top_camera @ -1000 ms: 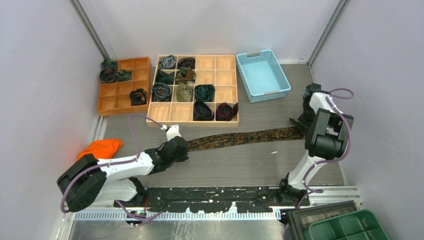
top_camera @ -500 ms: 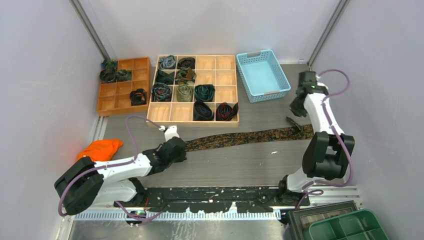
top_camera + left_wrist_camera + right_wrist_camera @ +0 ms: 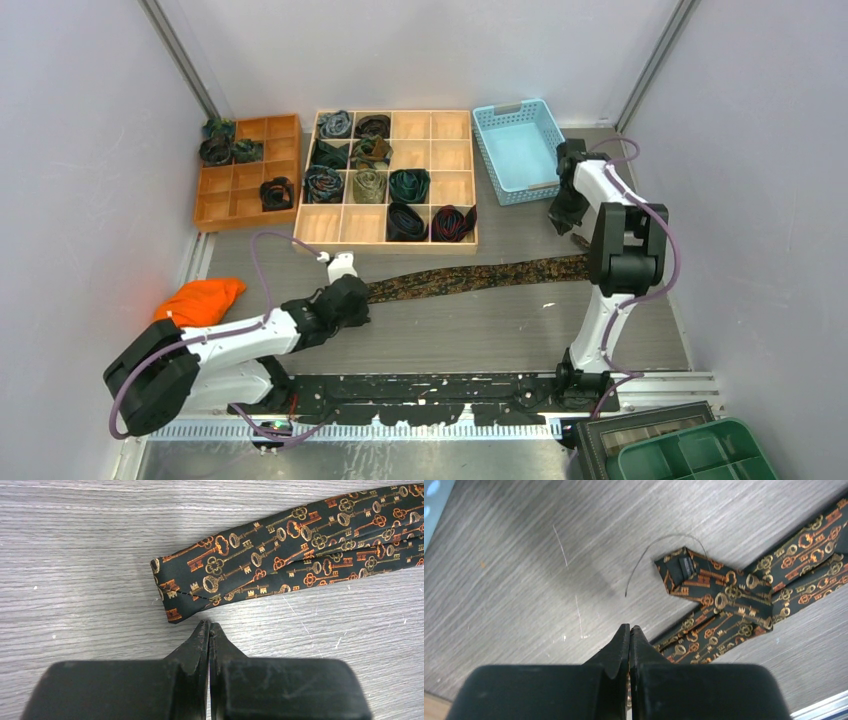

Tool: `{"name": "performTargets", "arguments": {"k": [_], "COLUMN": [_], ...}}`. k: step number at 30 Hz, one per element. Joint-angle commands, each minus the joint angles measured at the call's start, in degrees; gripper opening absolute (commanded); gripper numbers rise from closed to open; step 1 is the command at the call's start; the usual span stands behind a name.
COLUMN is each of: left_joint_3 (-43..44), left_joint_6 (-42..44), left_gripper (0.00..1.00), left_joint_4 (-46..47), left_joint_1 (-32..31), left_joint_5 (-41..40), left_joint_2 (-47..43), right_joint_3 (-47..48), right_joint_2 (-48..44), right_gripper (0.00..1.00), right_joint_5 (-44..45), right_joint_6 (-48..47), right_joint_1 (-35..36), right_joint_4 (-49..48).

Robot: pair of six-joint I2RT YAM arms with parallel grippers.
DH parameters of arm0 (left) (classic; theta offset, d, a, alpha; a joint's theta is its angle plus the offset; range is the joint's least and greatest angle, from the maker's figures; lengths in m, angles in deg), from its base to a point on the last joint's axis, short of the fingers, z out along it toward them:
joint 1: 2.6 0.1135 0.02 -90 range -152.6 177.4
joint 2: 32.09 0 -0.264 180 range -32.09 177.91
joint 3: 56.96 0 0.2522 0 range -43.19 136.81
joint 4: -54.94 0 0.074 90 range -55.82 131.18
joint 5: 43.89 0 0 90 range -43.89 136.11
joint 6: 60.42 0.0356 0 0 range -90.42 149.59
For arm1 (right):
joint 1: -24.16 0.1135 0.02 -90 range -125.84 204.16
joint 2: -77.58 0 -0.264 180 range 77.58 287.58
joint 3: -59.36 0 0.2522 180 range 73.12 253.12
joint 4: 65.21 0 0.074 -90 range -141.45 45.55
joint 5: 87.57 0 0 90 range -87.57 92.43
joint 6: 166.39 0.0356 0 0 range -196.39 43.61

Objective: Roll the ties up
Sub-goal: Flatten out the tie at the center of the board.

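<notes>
Gold-keyed dark tie (image 3: pixel 470 277) lies flat across the worktop (image 3: pixel 480 330) at mid-frame, seemingly straightened for rolling. Closed and empty, the left end effector (image 3: pixel 208 626) hovers beside its left end; the right end effector (image 3: pixel 629 629), likewise closed, near its right tip.

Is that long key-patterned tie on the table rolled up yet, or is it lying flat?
Lying flat, not rolled. The tie stretches as a long strip across the table, its narrow end uncurled.
</notes>
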Motion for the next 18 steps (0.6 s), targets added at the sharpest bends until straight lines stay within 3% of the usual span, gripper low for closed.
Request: {"name": "performTargets", "arguments": {"k": [1, 11, 18], "left_joint_3": [0.66, 0.13, -0.73], "left_joint_6": [1.33, 1.62, 1.47], "left_gripper": [0.00, 0.00, 0.00], "left_joint_4": [-2.15, -3.67, -5.34], "left_joint_1": [0.26, 0.78, 1.00], "left_joint_5": [-1.52, -1.80, -2.19], "left_joint_2": [-2.54, -5.77, -8.56], "right_joint_3": [5.59, 3.85, 3.44], "right_joint_2": [2.98, 5.07, 2.17], "right_gripper": [0.01, 0.02, 0.06], "right_joint_5": [4.42, 8.64, 16.39], "right_joint_6": [-0.22, 0.81, 2.15], "right_joint_1": [-0.65, -6.98, -14.24], "right_joint_4": [4.31, 7.88, 9.61]}}
